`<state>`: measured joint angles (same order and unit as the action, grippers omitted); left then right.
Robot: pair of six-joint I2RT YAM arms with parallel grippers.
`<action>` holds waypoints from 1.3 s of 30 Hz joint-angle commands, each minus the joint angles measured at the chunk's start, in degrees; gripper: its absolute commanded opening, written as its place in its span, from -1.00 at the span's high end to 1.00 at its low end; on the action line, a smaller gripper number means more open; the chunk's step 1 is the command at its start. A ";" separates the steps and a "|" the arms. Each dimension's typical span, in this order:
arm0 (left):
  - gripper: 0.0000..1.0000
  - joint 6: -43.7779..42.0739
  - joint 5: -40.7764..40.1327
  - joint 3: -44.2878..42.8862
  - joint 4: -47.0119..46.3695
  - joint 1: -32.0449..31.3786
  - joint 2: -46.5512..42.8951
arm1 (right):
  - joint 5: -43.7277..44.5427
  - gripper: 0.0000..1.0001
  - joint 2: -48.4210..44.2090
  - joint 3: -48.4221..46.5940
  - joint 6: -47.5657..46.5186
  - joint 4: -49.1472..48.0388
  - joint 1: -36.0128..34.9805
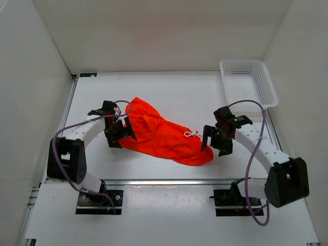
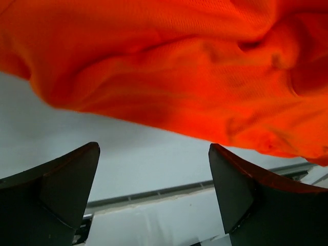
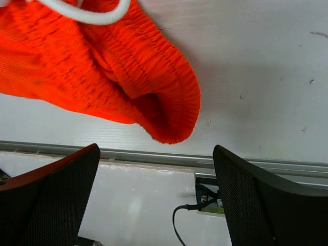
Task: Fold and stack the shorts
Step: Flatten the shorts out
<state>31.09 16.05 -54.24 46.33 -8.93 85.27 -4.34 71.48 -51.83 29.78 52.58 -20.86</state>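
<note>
While the orange shorts (image 1: 164, 136) lie in a long bunch on the white table (image 1: 189, 95), both grippers hang right beside them and hold nothing. The left gripper (image 1: 122, 134) is at one end, its jaws wide apart. The right gripper (image 1: 214, 142) is at the waistband end, near the white drawstring (image 1: 192, 134), its jaws wide apart too. A white basket (image 1: 248, 82) sits in the far right corner.
</note>
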 commanded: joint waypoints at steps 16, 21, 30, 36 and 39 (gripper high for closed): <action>0.79 -0.32 -3.40 -10.25 -7.85 1.36 12.56 | -9.45 1.00 11.57 -7.47 -4.46 -10.93 -3.31; 0.79 -3.31 -6.46 -25.44 3.05 5.32 5.70 | -11.39 1.00 13.50 -28.43 -9.99 -2.76 -3.31; 0.79 -9.90 -11.84 -53.87 19.50 9.54 1.21 | -12.01 1.00 10.35 -42.66 -11.67 3.41 -2.25; 0.70 -11.32 -7.26 -58.67 16.61 7.35 12.61 | -12.97 1.00 11.65 -32.02 -7.73 -4.22 -0.33; -0.32 -11.84 -7.26 -70.93 20.25 6.82 27.53 | -14.37 1.00 18.67 -31.40 -5.52 -7.22 0.38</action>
<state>20.45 8.88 -117.97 62.17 -1.89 99.96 -17.21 84.73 -84.23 22.20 49.39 -21.80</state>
